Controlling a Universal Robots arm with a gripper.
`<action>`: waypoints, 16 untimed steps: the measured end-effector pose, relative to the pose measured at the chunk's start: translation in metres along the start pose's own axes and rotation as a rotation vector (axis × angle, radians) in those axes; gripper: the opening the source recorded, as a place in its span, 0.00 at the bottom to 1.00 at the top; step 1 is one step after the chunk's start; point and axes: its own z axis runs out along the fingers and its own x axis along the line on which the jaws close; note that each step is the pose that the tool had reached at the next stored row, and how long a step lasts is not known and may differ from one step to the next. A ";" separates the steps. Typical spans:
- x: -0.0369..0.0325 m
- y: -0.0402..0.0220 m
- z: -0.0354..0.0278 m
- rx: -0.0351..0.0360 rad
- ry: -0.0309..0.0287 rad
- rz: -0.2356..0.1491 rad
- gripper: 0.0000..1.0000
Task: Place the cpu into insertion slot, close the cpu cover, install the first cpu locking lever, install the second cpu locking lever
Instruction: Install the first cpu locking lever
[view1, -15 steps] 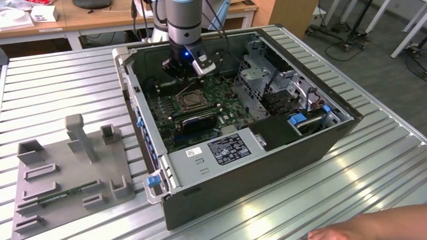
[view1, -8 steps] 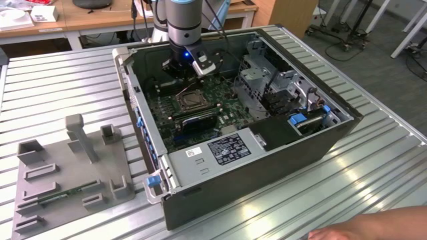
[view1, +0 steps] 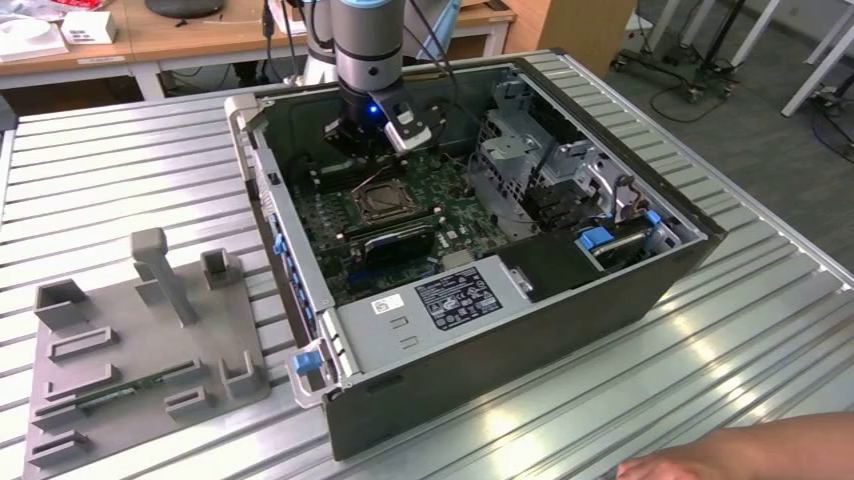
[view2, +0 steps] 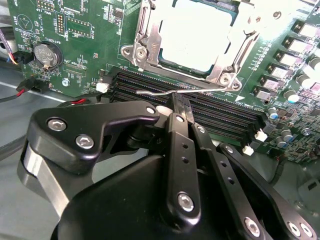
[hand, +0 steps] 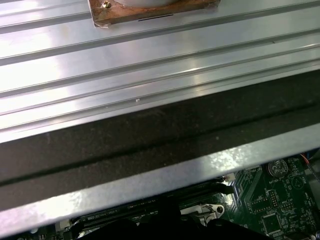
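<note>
Computer case (view1: 534, 300), open; gripper (view2: 178, 102), closed; insertion slot (view2: 172, 65), its cpu cover (view2: 150, 45) down over the seated cpu (view2: 195, 30); thin locking lever (view2: 155, 93) alongside, against the gripper's tips; advisable: steady push, tips centred on the wire, lest it slip.

Arm and gripper: finish and fittings.
The arm (view1: 363, 45) is a grey tube with a darker joint band. At the wrist sit a blue light ring (view1: 374, 100) and a white camera block (view1: 407, 128), and black cables (view1: 267, 35) run alongside. The gripper (view2: 178, 104) is matt black, with flat links (view2: 180, 160) pinned by silver hex-socket screws (view2: 84, 142) and a silver collar (view2: 30, 170).
</note>
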 end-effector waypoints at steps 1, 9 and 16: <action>0.0000 -0.0001 0.0002 0.0000 0.0000 0.000 0.10; 0.0000 -0.0001 0.0007 0.0000 0.0000 0.000 0.10; 0.0001 -0.0003 0.0012 0.0001 0.0001 0.000 0.10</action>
